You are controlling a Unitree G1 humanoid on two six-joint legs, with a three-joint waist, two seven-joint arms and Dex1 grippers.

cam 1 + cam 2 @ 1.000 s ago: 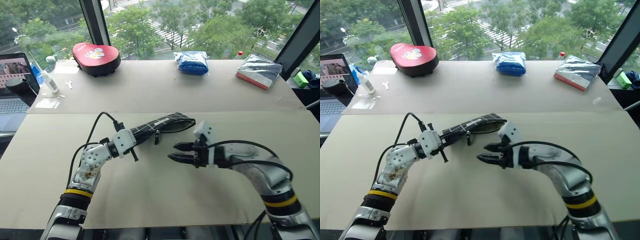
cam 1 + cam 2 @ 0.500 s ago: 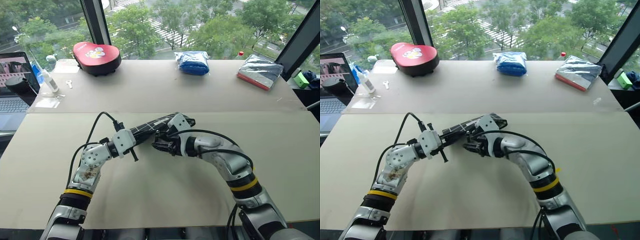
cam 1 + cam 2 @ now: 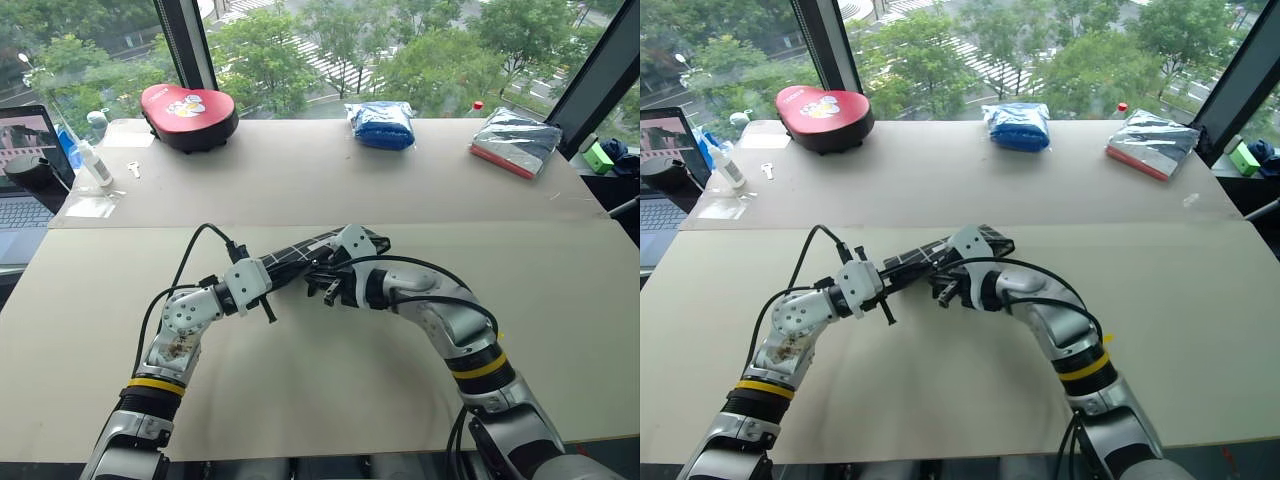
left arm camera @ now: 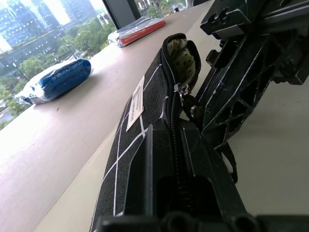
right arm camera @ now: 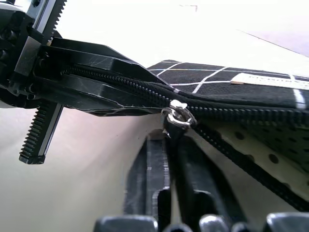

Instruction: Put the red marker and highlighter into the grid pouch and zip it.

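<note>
- A pale table [image 3: 320, 190] runs below a window onto treetops; the grid pouch [image 3: 322, 250] is held up over its middle.
- Zipping is in hand: the left gripper [image 3: 262, 288] clamps the pouch's end, and the right gripper [image 5: 172, 137] has its fingers pressed together on the zip pull [image 5: 177, 112].
- Next, I judge, comes a straight draw along the teeth toward the gaping end.
- The wrist views add that dotted lining and the white label [image 4: 135, 103].

Both grippers' fingers meet at the grid pouch [image 3: 318, 252], crowding the table's [image 3: 330, 400] middle. Bare table lies open around them; several items [image 3: 383, 125] stand well beyond the fingertips.
</note>
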